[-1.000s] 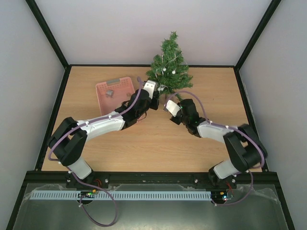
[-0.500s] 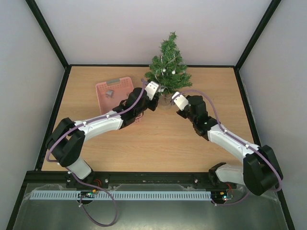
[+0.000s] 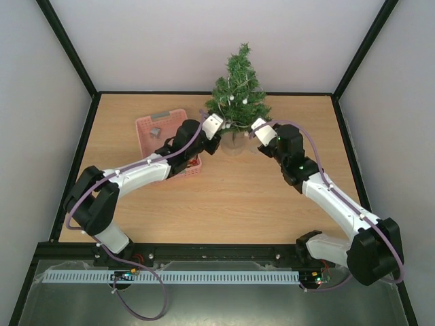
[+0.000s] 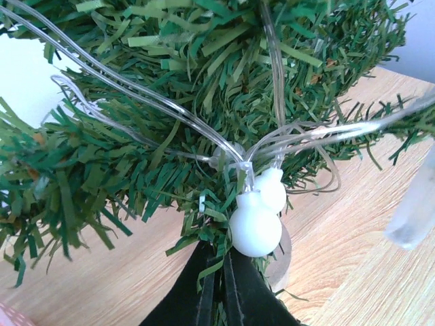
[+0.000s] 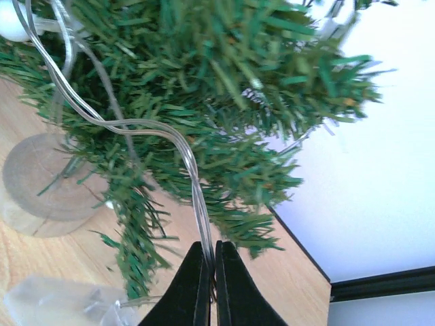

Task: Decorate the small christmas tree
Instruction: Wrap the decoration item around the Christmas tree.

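The small christmas tree (image 3: 238, 92) stands upright at the back middle of the table on a pale pot base (image 3: 234, 141). A clear light string (image 5: 136, 125) with white round bulbs (image 4: 255, 227) loops through its branches. My left gripper (image 3: 222, 124) is at the tree's lower left. In the left wrist view its jaws (image 4: 221, 278) are shut, with green needles pinched in the slit and a bulb resting on the tips. My right gripper (image 3: 253, 125) is at the lower right of the tree, shut (image 5: 209, 261) on the clear wire.
A pink basket (image 3: 146, 122) with a small grey item (image 3: 155, 132) sits left of the tree, partly under my left arm. A clear plastic piece (image 5: 54, 302) lies on the wood near the pot base (image 5: 41, 183). Black frame rails edge the table.
The right gripper has shifted slightly back and right at the tree's right side. The tree still stands upright. The left gripper shifted slightly.
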Action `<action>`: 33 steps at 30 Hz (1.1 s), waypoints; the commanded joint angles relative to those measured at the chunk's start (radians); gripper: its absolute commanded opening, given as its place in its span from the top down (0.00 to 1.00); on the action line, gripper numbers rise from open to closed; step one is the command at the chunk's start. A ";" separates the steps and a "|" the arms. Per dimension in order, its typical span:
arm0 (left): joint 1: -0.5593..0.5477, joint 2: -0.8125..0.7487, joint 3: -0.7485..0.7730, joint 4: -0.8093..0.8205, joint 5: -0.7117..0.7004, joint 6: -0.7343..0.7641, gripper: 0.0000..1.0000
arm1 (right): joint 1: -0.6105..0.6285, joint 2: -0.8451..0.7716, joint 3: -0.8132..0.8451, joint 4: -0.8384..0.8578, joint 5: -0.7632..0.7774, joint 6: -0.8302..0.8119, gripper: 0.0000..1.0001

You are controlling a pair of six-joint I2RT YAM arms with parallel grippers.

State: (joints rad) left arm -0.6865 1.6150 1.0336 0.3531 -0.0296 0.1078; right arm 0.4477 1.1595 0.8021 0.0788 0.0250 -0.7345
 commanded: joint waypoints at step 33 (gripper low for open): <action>0.114 0.018 0.067 0.069 0.214 0.123 0.98 | -0.138 0.182 0.238 -0.008 -0.152 -0.139 0.98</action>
State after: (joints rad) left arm -0.5835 1.6211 1.0485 0.3561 0.1585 0.2119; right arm 0.3229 1.3121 1.0103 0.0639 -0.1070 -0.8513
